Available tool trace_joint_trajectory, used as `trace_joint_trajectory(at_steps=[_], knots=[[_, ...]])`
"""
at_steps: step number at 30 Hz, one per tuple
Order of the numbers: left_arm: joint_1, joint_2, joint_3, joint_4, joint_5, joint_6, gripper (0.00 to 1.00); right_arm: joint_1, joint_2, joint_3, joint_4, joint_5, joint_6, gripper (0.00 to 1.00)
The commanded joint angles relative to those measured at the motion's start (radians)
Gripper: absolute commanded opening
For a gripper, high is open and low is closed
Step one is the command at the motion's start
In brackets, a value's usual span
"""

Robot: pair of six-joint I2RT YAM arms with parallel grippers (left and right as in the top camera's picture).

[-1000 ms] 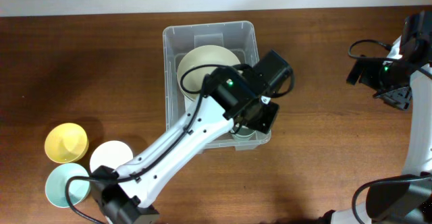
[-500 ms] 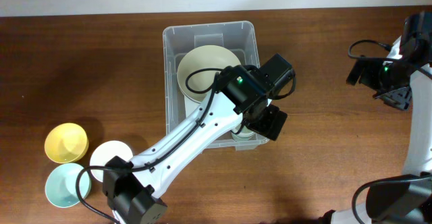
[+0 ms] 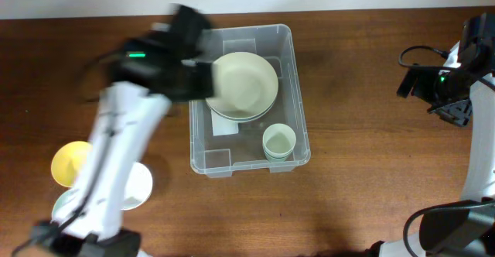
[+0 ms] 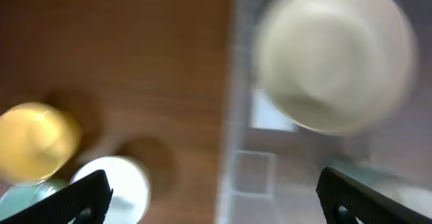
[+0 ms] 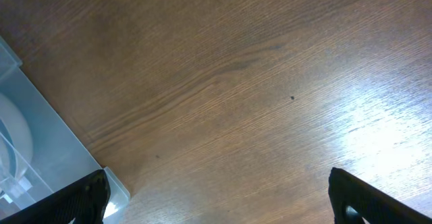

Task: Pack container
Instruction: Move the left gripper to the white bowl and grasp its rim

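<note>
Overhead, we see the container (image 3: pixel 300 94) on the bench (image 3: pixel 371 179), long side front to back. Our left end effector (image 4: pixel 216 200) hangs open by its left edge; our right end effector (image 5: pixel 219 200), open too, sits well apart.

Clear container (image 3: pixel 240 141) — cream bowl (image 3: pixel 244 83), yellow bowl (image 3: pixel 66 161) — brown wood-grain table (image 3: pixel 371 71)

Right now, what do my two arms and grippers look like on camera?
The left arm, blurred here, and the right arm both have white links and black joint housings. Each black wrist block carries a green light. A black cable loops off the right arm's wrist. The left gripper and the right gripper have black, wedge-shaped fingertips.
</note>
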Motion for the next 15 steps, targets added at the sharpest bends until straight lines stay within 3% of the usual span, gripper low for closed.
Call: trace_joint_trajectory(at_steps=[1, 5, 15], knots=[[0.189, -0.024, -0.026, -0.032, 0.029, -0.032, 0.99, -0.005, 0.003, -0.006, 0.0, 0.017, -0.009, 0.99], [0.338, -0.023, -0.191, 0.014, 0.151, -0.032, 1.0, -0.005, 0.003, -0.006, 0.0, 0.017, -0.009, 0.99], [0.371, -0.023, -0.648, 0.206, 0.21, -0.05, 0.99, -0.005, 0.003, -0.006, 0.0, 0.017, -0.009, 0.99]])
